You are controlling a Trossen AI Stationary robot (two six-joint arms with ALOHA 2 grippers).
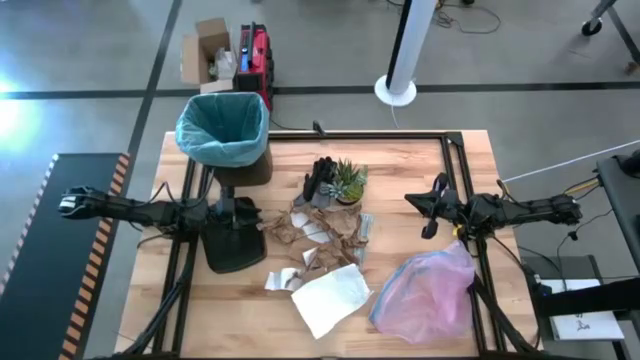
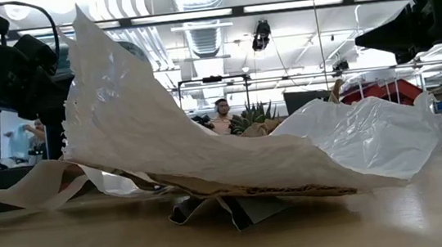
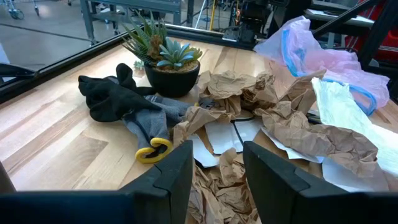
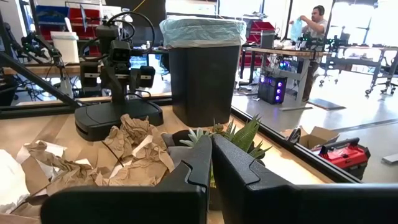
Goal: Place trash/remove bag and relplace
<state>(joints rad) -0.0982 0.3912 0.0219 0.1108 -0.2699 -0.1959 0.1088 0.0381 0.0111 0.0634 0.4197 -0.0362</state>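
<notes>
A dark bin (image 1: 222,140) stands at the far left corner of the wooden table (image 1: 420,180), lined with the light blue-teal bag (image 1: 221,127), whose rim is folded over the bin's edge; from above the liner's inside shows only teal plastic, with no litter visible in it. In the right wrist view the same bin (image 4: 205,78) stands upright with the bag (image 4: 202,31) puffed over its top. The trash (image 1: 325,235) lies loose in the middle of the table: crumpled brown paper, small white scraps and a larger white sheet (image 1: 330,298) nearer the front edge. Just behind the pile a small potted succulent (image 1: 348,181) sits beside a dark glove (image 1: 320,183). A pinkish-lilac plastic bag (image 1: 425,290) lies slumped on the table's right front, apart from the bin; what it holds cannot be told. The left gripper (image 3: 214,165) hovers low near the left edge of the litter, its fingers parted with nothing between them, the brown paper right ahead of it. The right gripper (image 4: 211,155) hangs above the table to the right of the plant, its fingers pressed together and empty. Off the table, behind the bin, an open cardboard box (image 1: 208,50) sits on the floor next to a red case (image 1: 255,55).
</notes>
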